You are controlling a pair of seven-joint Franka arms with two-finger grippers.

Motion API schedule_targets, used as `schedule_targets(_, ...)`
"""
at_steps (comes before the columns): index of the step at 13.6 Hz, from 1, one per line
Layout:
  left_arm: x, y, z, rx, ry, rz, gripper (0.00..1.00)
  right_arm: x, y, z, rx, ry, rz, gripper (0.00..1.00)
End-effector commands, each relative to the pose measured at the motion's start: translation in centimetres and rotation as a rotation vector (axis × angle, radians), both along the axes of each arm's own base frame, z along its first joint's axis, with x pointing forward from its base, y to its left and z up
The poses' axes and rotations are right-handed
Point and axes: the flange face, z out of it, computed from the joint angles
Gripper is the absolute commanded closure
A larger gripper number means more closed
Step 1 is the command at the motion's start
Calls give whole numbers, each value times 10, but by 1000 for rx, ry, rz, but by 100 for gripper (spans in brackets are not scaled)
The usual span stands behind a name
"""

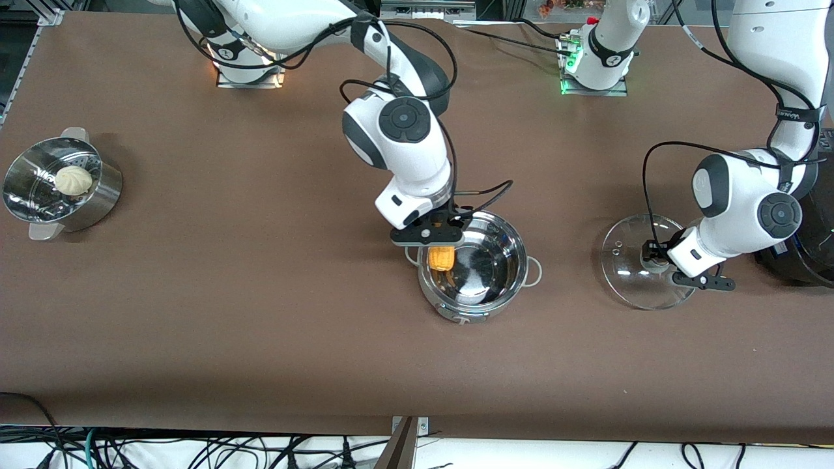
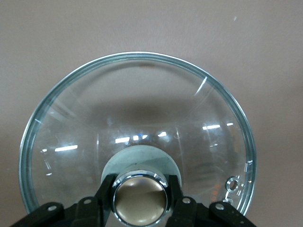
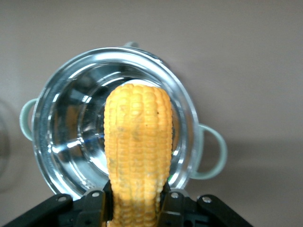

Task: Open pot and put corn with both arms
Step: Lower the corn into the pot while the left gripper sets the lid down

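Note:
The shiny steel pot [image 1: 485, 286] stands open at the middle of the table, with grey loop handles. My right gripper [image 1: 435, 240] is shut on the yellow corn cob [image 1: 441, 258] and holds it upright over the pot's rim toward the right arm's end. In the right wrist view the corn [image 3: 137, 151] hangs over the open pot [image 3: 61, 142]. The glass lid [image 1: 635, 273] is just above the table toward the left arm's end. My left gripper [image 1: 658, 260] is shut on the lid's metal knob [image 2: 140, 198], with the lid [image 2: 137, 113] held flat.
A perforated steel steamer pot [image 1: 91, 202] with a white bun [image 1: 72, 180] stands at the right arm's end. A big black cooker [image 1: 805, 260] sits at the left arm's end, beside the lid. Brown table [image 1: 260, 326] lies around the pot.

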Motion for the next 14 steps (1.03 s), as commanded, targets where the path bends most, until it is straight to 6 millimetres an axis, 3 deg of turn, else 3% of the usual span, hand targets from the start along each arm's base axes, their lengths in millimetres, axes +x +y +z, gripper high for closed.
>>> schedule_targets(1, -4, -1, -11, 9, 0, -30, 100, 1, 24, -27, 10, -94, 11, 100)
schedule_targets(4, -9, 6, -34, 14, 37, -18, 100, 5, 29, -51, 43, -137, 14, 100)
schedule_targets(5, -9, 7, -35, 16, 39, -16, 95, 7, 30, -56, 56, -150, 14, 100)
schedule_targets(6, -9, 7, -33, 16, 37, -16, 78, 7, 31, -59, 63, -158, 15, 100)
schedule_targets(7, -9, 7, -32, 16, 34, -16, 44, 8, 31, -63, 66, -164, 15, 100)
schedule_targets(8, -8, 9, -28, 17, 28, -13, 0, 10, 31, -63, 75, -174, 14, 100)
schedule_targets(11, -17, 17, 22, 22, -31, 14, 0, 12, 32, -73, 91, -193, 14, 99)
schedule_targets(12, -29, 19, 46, 15, -54, 21, 0, 10, 34, -73, 100, -193, 16, 88)
schedule_targets(14, -43, 20, 81, 6, -102, 29, 0, 6, 37, -78, 106, -185, 20, 82)
